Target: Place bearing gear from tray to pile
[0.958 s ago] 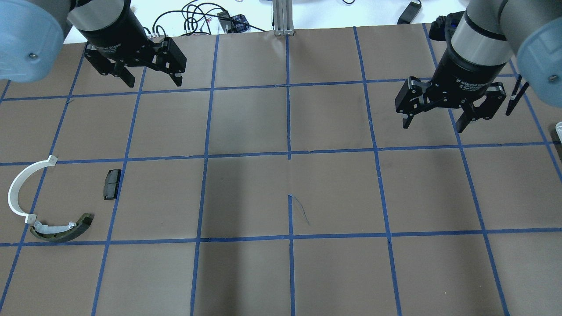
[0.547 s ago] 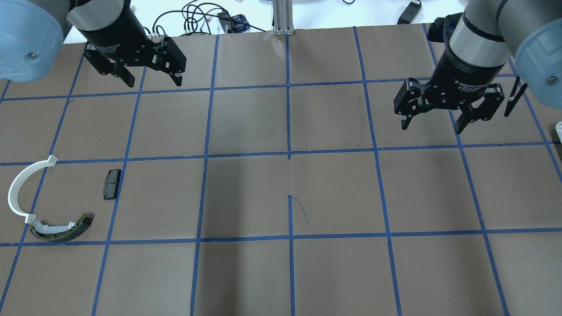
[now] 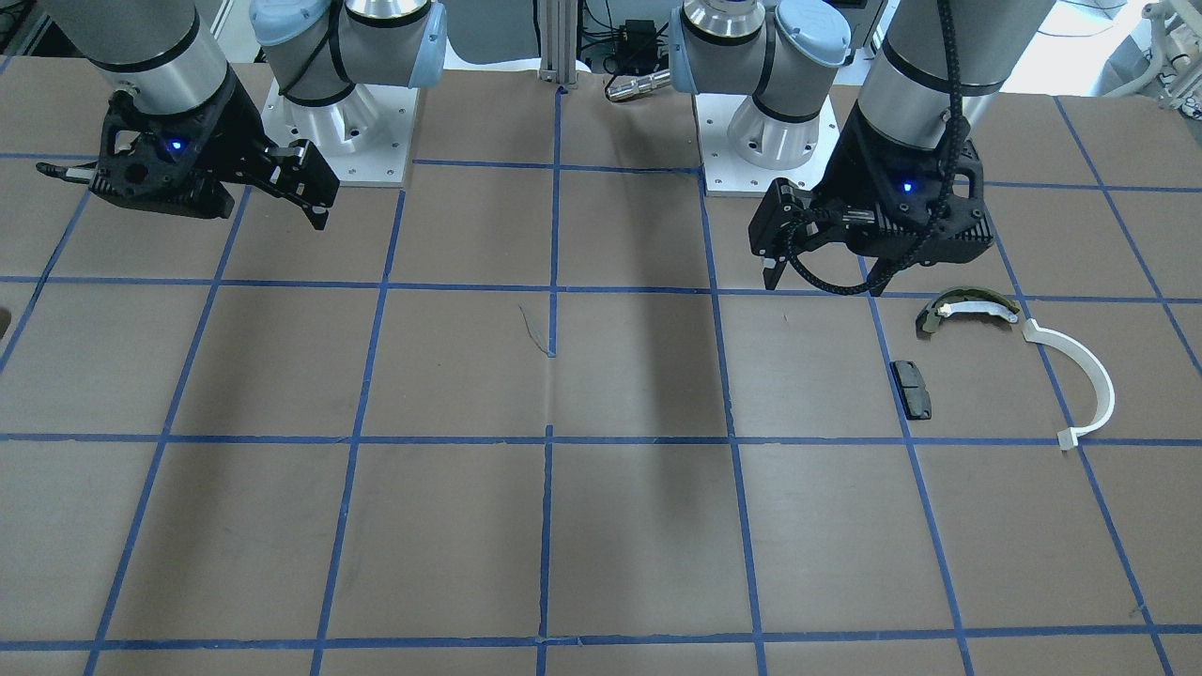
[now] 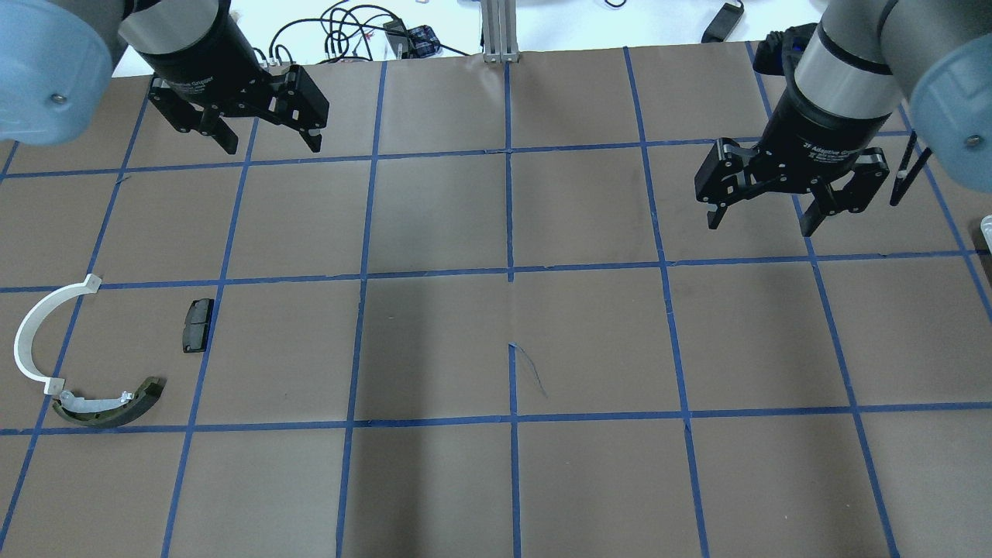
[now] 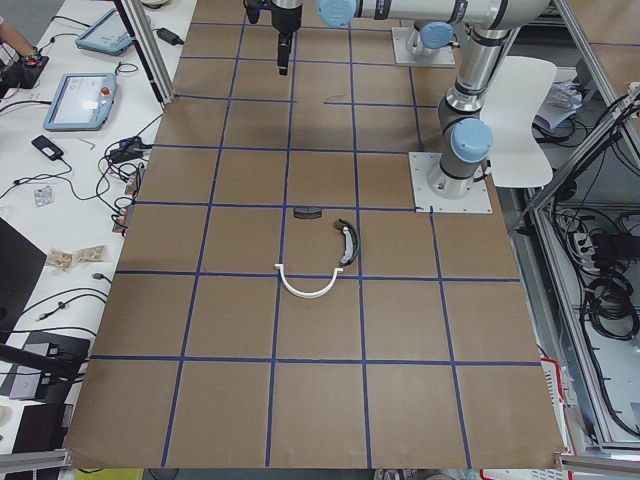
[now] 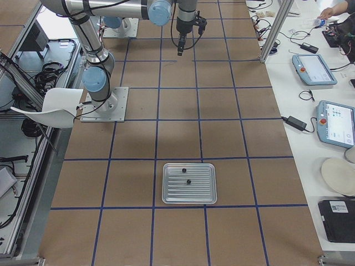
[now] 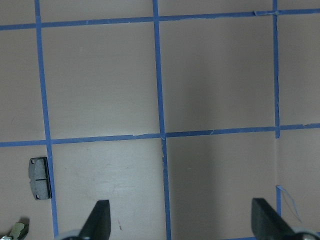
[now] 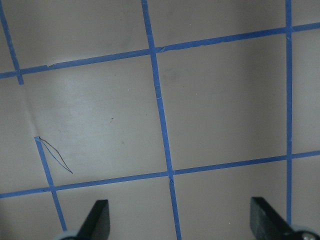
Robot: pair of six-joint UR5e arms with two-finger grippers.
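The pile lies at the table's left in the overhead view: a white half-ring arc, an olive-and-white brake shoe and a small black pad. The pad also shows in the left wrist view. The metal tray shows in the exterior right view with two small dark parts on it; I cannot tell which is the bearing gear. My left gripper is open and empty, above the table beyond the pile. My right gripper is open and empty at the far right.
Blue tape lines grid the brown table. An aluminium post and cables stand at the far edge. The arm bases sit on the robot's side. Tablets lie on the white side bench.
My right gripper has barely moved. My left gripper and the pile have not moved.
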